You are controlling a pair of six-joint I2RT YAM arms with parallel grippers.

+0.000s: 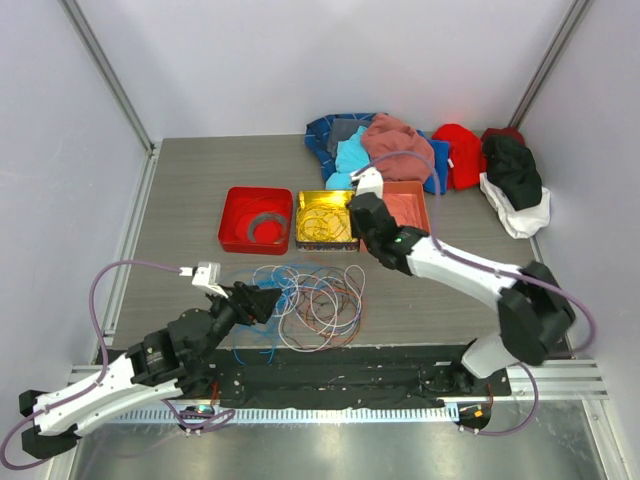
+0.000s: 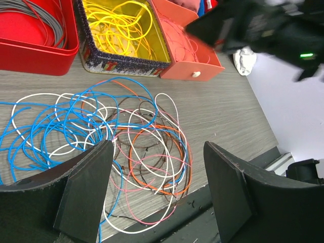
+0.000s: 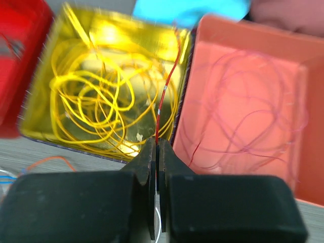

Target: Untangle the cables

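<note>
Robot lab cell: bare white walls (image 1: 300, 60), aluminium corner posts (image 1: 108, 68), metal mounting rail (image 1: 562, 376) along the grey table (image 1: 190, 190).

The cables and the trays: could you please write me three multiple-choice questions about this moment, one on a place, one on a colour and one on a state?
1. Where do the yellow cables lie?
A. in the red tray
B. on the bare table
C. in the yellow tray

2. What colour is the cable held by the right gripper?
A. red
B. green
C. black

3. In what state is the left gripper?
A. shut on a blue cable
B. open above the tangle
C. shut on nothing

Answers:
1 C: the yellow loops fill the yellow tray.
2 A: a red cable rises from between the closed fingers.
3 B: its fingers stand wide apart, with the loose cables below them.
</note>
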